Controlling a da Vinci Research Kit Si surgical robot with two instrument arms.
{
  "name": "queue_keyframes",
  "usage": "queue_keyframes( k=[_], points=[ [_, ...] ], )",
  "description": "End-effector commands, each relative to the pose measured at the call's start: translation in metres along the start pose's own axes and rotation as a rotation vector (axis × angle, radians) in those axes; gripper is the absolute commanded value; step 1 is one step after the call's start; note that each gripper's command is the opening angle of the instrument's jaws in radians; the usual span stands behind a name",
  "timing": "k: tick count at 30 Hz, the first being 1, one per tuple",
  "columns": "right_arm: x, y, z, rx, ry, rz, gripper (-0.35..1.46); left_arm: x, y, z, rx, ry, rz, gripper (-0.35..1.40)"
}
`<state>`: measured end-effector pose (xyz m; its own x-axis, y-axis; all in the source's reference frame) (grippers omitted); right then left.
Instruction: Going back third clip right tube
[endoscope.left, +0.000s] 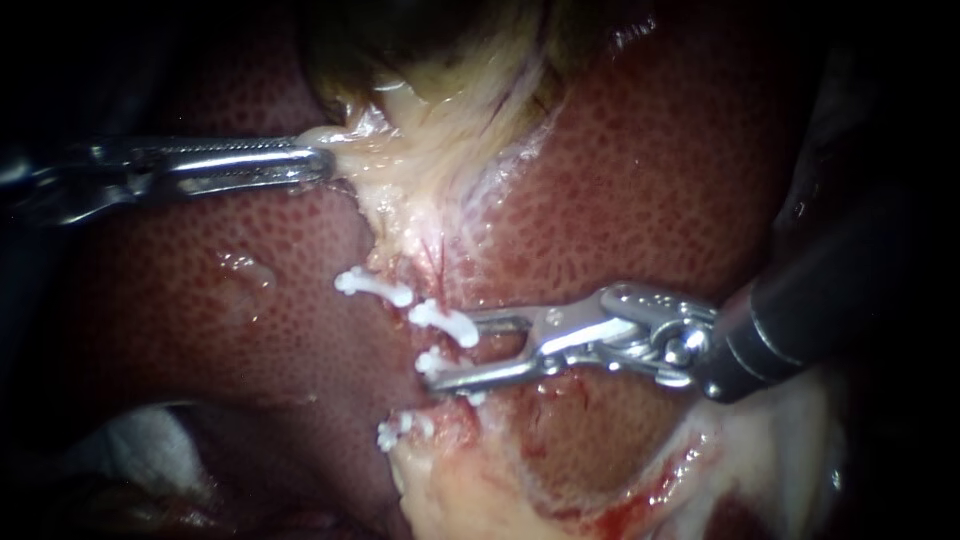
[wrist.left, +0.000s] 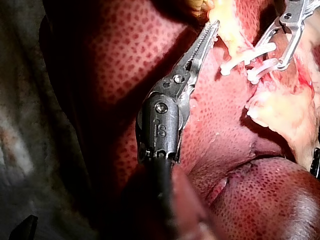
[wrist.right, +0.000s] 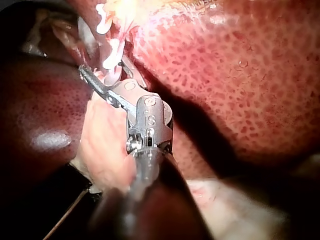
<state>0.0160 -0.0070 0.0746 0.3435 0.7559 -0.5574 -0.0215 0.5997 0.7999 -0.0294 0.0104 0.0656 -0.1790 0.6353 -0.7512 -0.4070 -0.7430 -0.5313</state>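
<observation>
Nearest, I noted my right instrument (endoscope.left: 450, 350) with its hand apart at the tube (endoscope.left: 430, 268), the upper tip touching one of four white clips (endoscope.left: 440, 322) ranged along it. Liver (endoscope.left: 650, 180) lay on both sides. Farther off, my left instrument (endoscope.left: 322, 160) had its hand clamped on pale tissue (endoscope.left: 400, 150) beneath the gallbladder (endoscope.left: 430, 50).

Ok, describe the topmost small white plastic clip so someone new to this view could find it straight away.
Start at the dark red mottled liver and follow the pale yellowish tissue strand running down its middle to a row of small white plastic clips. The topmost clip lies crosswise; unlike the two just below, it sits clear of the silver right instrument, whose jaws stand open.
</observation>
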Motion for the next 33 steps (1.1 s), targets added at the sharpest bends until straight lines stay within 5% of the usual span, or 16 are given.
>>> queue_keyframes(
  k=[1,8,13,21,33],
  points=[
    [0.0002,0.0005,-0.0001,-0.023,0.009,0.002,0.49,0.0,0.0,0.0,0.0,0.0,0.0,-0.35],
    [0.0013,0.0037,-0.0022,-0.102,0.038,0.026,0.49,0.0,0.0,0.0,0.001,0.0,0.0,-0.35],
    [0.001,0.0041,-0.0047,-0.104,0.036,0.011,0.5,0.0,0.0,0.0,0.0,0.0,0.0,-0.35],
    [0.0013,0.0013,-0.0083,-0.067,0.017,-0.092,0.5,0.0,0.0,-0.0001,0.0,0.0,0.0,-0.35],
    [0.0049,-0.0024,-0.0142,-0.04,0.005,-0.235,0.5,0.0,0.0,-0.0001,0.0,0.0,0.0,-0.35]
  ],
)
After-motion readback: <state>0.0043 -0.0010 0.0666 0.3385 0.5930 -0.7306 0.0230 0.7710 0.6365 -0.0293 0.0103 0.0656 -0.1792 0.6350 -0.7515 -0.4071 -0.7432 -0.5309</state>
